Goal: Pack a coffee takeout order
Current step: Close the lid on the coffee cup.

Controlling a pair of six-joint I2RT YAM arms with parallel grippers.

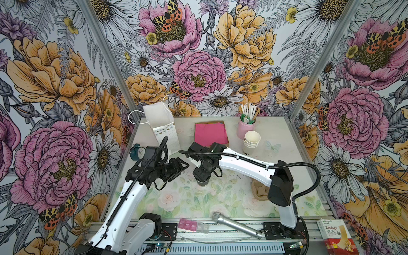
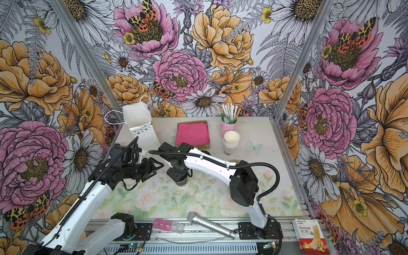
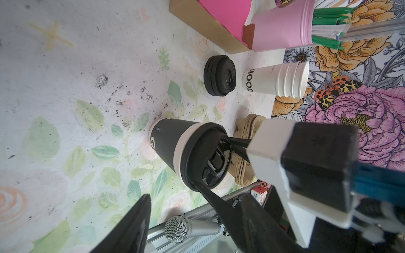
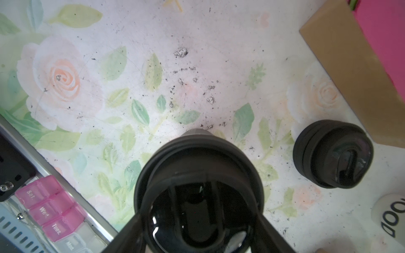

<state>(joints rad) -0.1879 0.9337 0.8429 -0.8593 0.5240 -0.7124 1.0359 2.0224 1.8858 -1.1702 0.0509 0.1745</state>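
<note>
Right gripper [image 4: 200, 215] is down over the middle of the floral tabletop [image 1: 198, 203], jaws clasped on either side of the round black lid [image 3: 208, 157]. The lid sits on top of the black paper cup [image 3: 168, 142], and the cup stands upright. Left gripper [image 1: 184, 166] hovers just beside the cup, jaws spread, nothing between them. Over at the back, the pink napkin [image 1: 210, 133] lies flat on a brown cardboard square [image 3: 203, 26], well apart from the cup. Spare black lids [image 3: 220, 75] sit near the stack of white cups [image 1: 251, 139]. The white gift bag [image 1: 163, 128] stands open at the back, on the left arm's side.
</note>
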